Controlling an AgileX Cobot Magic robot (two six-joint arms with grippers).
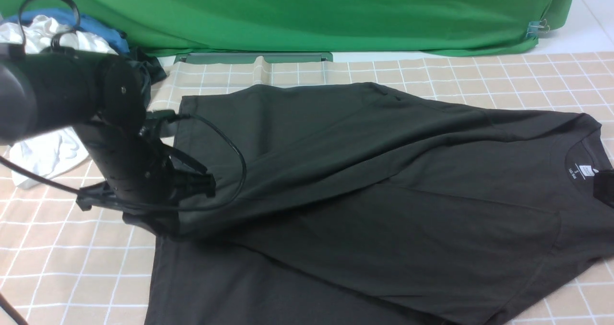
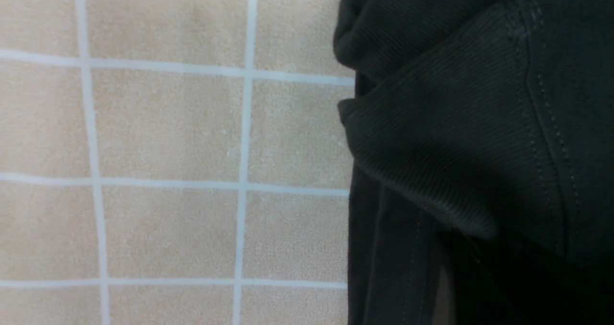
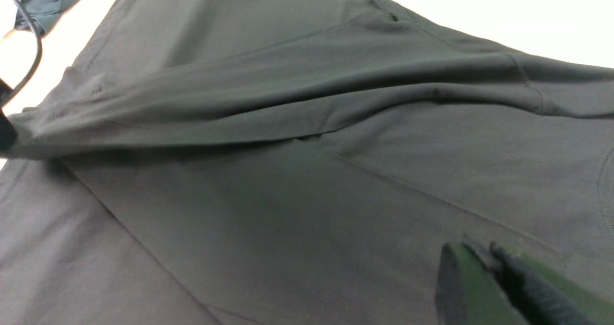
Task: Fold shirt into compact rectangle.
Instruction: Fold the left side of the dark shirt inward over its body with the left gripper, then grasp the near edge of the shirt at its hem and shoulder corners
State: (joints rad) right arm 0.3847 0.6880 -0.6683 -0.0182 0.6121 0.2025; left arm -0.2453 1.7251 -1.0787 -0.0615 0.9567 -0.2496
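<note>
The left pincer (image 1: 156,214) is gripping the shirt (image 1: 383,195), lifting its hem near the left edge of the surface (image 1: 57,258); the right pincer (image 3: 484,262) is partly shut.

Front camera looks forward across the shirt (image 1: 383,195); both wrist cameras share it, closer.

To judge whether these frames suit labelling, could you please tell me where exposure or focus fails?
Front view: the near left arm is blurred, the shirt in focus. Left wrist view: crisp, evenly lit. Right wrist view: tablecloth blown out white, right end effector blurred.
</note>
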